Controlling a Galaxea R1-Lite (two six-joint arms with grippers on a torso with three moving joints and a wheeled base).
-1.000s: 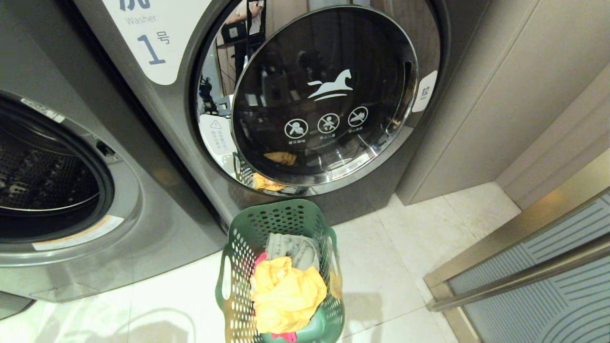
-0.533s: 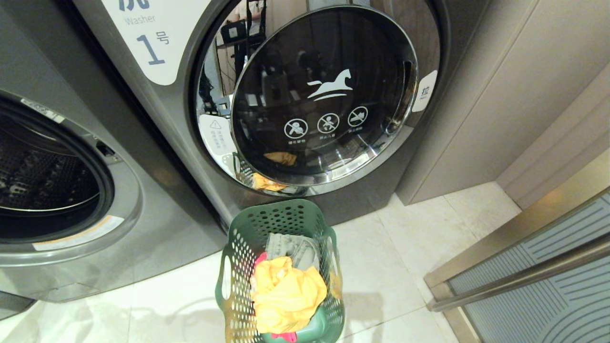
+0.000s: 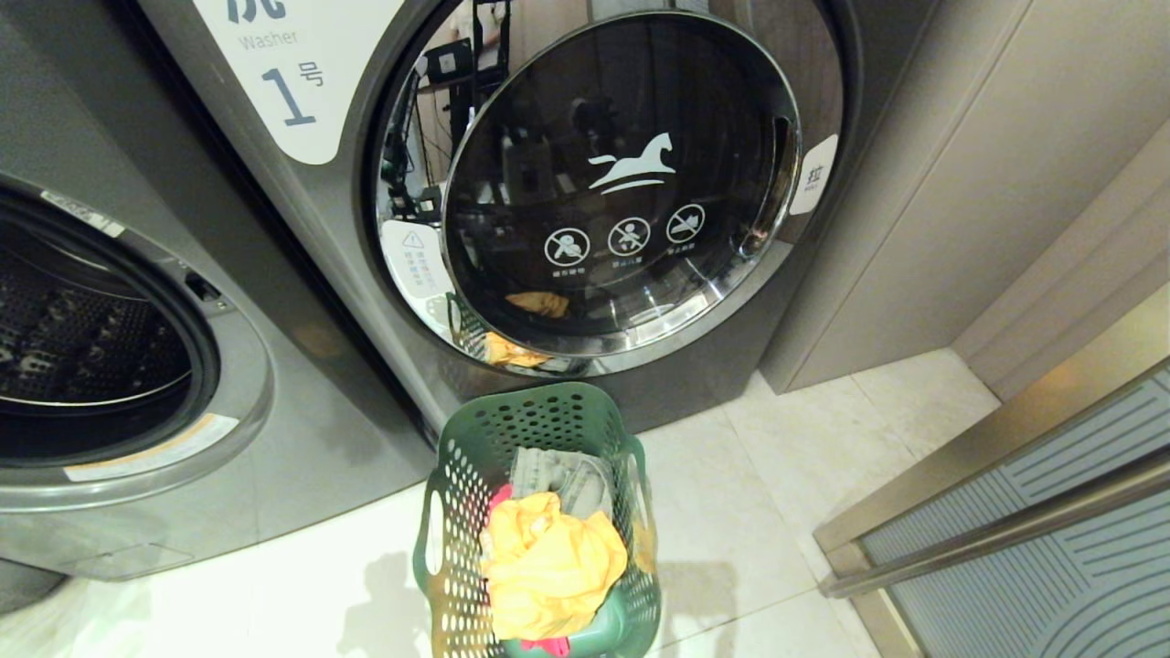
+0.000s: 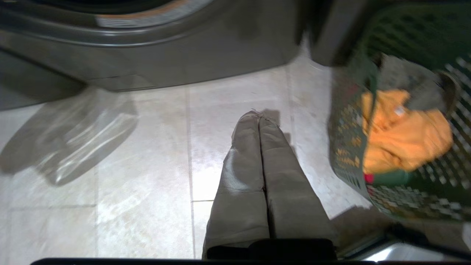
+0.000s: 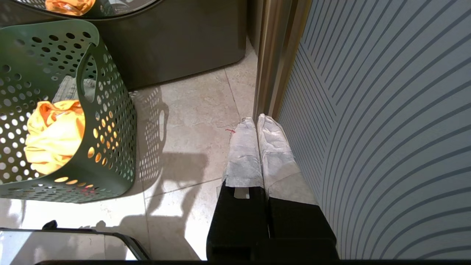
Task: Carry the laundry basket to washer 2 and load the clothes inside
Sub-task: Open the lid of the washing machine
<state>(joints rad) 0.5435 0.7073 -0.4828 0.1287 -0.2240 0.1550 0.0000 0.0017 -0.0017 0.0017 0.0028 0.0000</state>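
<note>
Tiled floor (image 3: pixel 749 512) fronts washer 1 (image 3: pixel 585 183), door closed. Laundry basket (image 3: pixel 457 512) stands just before it, holding the clothes (image 3: pixel 548 567). Left hand (image 4: pixel 259 121) and right hand (image 5: pixel 255 123) clenched, empty, flanking the basket.

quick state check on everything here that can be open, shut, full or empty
washer 1: door shut
washer on the left: door open, drum empty as far as visible
laundry basket: upright on floor, clothes inside
left gripper: jaws shut, empty
right gripper: jaws shut, empty
</note>
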